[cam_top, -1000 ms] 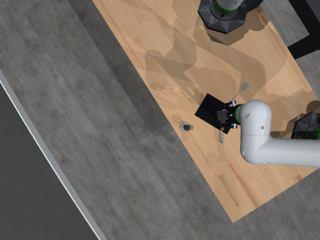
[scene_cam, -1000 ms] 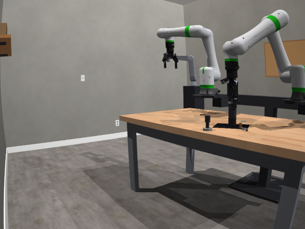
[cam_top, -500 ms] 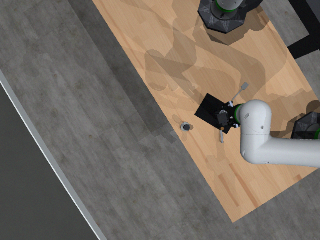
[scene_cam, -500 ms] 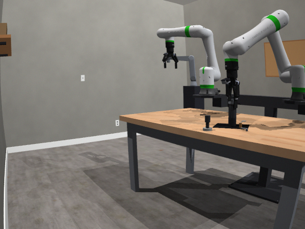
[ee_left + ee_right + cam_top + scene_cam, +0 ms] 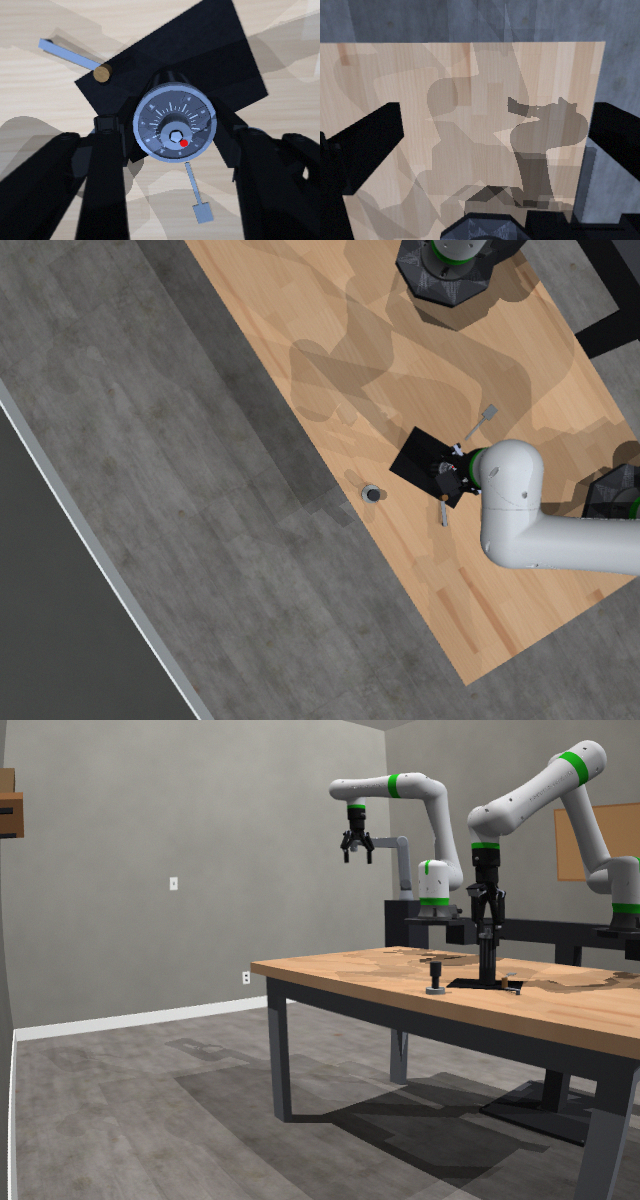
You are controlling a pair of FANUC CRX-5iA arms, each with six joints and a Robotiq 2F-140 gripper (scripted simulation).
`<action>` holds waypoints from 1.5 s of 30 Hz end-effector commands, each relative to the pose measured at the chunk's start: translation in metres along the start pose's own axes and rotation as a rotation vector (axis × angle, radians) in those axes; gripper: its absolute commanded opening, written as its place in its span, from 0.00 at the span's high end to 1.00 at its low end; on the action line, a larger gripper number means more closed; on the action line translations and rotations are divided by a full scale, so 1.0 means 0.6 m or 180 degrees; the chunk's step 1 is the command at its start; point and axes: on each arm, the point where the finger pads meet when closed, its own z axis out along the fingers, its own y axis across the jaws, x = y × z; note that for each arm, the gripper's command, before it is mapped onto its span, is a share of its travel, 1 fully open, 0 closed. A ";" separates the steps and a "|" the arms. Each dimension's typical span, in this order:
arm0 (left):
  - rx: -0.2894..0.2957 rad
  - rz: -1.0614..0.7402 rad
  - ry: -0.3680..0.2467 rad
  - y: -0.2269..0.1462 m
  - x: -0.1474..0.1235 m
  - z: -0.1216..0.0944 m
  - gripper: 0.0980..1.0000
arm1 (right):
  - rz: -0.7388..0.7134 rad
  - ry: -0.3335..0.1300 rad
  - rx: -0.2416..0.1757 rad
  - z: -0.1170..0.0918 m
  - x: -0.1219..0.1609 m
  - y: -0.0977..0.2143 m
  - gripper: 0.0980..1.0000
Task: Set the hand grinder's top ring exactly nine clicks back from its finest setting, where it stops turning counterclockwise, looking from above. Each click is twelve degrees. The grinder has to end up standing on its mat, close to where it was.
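Observation:
The black hand grinder stands upright on its dark mat. Its top ring is a round grey dial with tick marks; a red dot sits beside the hex centre, toward the lower right in the left wrist view. My left gripper points straight down, with one finger on each side of the ring, shut on it. The small numerals are too blurred to read. My right gripper is wide open and empty, high up and away from the grinder.
A crank with a wooden knob lies by the mat's edge. A thin flat-ended tool lies on the mat's other side. A tamper-like piece stands near the table's edge.

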 end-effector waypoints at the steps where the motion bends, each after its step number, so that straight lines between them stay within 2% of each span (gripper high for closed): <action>1: 0.0004 -0.0259 0.0007 0.001 0.001 -0.001 0.63 | 0.0000 0.0005 -0.0001 -0.001 0.000 0.000 0.00; 15: 0.0003 -0.0925 0.0007 0.001 0.001 -0.001 0.63 | 0.0000 0.0005 -0.0001 -0.001 0.000 0.000 0.00; 18: -0.0003 -0.0724 0.0003 0.001 0.001 -0.001 0.63 | 0.0000 0.0005 -0.0001 -0.001 0.000 0.000 0.00; 28: 0.0004 -0.0592 0.0007 0.001 0.001 -0.001 0.63 | 0.0000 0.0005 -0.0001 -0.001 0.000 0.000 0.00; 29: 0.0004 -0.0592 0.0007 0.001 0.001 -0.001 0.00 | 0.0000 0.0005 -0.0001 -0.001 0.000 0.000 0.00; 45: 0.0004 -0.0592 0.0007 0.001 0.001 -0.001 0.00 | 0.0000 0.0005 -0.0001 -0.001 0.000 0.000 0.00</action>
